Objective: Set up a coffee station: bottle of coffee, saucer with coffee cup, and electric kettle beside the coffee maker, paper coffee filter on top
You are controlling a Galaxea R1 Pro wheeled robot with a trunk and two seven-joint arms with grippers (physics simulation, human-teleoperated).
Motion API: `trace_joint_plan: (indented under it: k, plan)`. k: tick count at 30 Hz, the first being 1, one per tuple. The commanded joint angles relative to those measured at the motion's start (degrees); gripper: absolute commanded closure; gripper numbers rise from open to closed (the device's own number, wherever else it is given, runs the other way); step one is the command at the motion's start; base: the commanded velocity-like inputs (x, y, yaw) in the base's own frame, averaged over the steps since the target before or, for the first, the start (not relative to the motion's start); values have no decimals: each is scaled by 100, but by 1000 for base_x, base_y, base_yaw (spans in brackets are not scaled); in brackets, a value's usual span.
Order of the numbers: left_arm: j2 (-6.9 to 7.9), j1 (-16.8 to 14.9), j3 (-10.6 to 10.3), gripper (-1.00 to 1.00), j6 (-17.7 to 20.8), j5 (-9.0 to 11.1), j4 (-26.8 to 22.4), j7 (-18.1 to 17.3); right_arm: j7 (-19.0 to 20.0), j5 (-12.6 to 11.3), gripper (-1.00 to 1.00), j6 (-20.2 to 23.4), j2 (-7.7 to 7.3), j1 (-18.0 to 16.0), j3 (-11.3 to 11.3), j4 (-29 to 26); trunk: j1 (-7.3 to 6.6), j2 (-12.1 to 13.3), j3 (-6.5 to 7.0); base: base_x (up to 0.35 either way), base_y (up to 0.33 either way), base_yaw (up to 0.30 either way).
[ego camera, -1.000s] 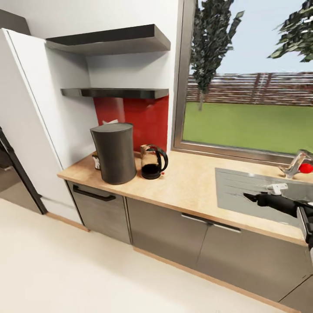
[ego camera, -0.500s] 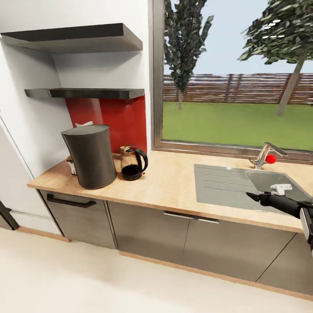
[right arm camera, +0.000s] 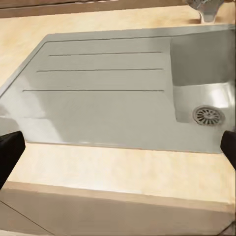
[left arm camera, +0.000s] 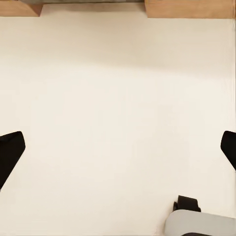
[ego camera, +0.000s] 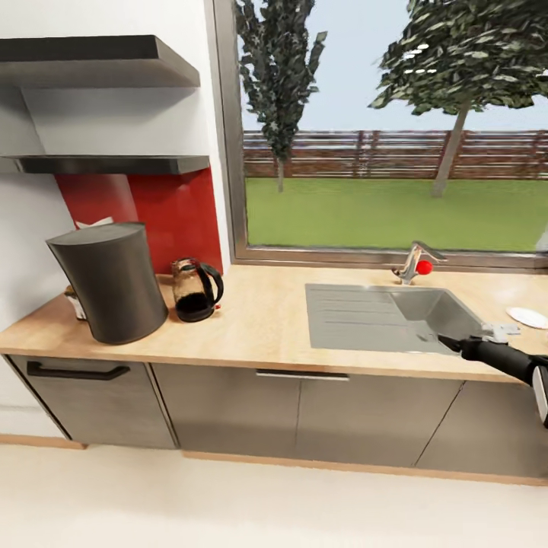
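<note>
The dark-grey coffee maker (ego camera: 110, 281) stands at the left end of the kitchen countertop (ego camera: 259, 327). Right beside it is the glass electric kettle (ego camera: 196, 290) with its black handle. A pale paper corner (ego camera: 93, 223), perhaps the paper coffee filter, peeks over the machine's top. A white-labelled item (ego camera: 74, 301), perhaps the bottle of coffee, is half hidden behind the machine. A white saucer (ego camera: 527, 317) lies far right on the counter. The coffee cup is out of view. The black kitchen shelf (ego camera: 114, 163) looks bare. My right gripper (ego camera: 449, 343) (right arm camera: 118, 150) hangs open over the sink's front edge. My left gripper (left arm camera: 118, 150) is open above the floor.
A steel sink (ego camera: 380, 316) with drainboard and a faucet (ego camera: 413, 262) sits mid-counter under a wide window. Dark-grey cabinet fronts (ego camera: 228, 403) run below the counter. A second black shelf (ego camera: 91, 65) hangs higher up. Pale floor (ego camera: 228, 502) lies in front.
The view has swung to the right, so the coffee maker and kettle now sit further left in the picture. The saucer has come into view at the right. My right arm holds its pose.
</note>
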Motion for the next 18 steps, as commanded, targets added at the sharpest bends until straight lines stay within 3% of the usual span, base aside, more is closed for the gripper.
trace_joint_plan:
  k: [1, 6, 18]
  plan:
    - [5, -4, -48, -100, -19, 55, -1, 30, 41, 37, -100, 32, 5, -10, -70, -8, 4, -13, -13, 0, 0, -299]
    - [5, -4, -44, -100, -19, 55, -1, 30, 48, 36, -100, 33, 5, -9, -321, -14, 4, -13, -13, 0, 0, -299]
    - [2, -4, -44, -100, -19, 55, -1, 31, 45, 36, -100, 26, -1, -9, -375, -24, 4, -13, -13, 0, 0, -299]
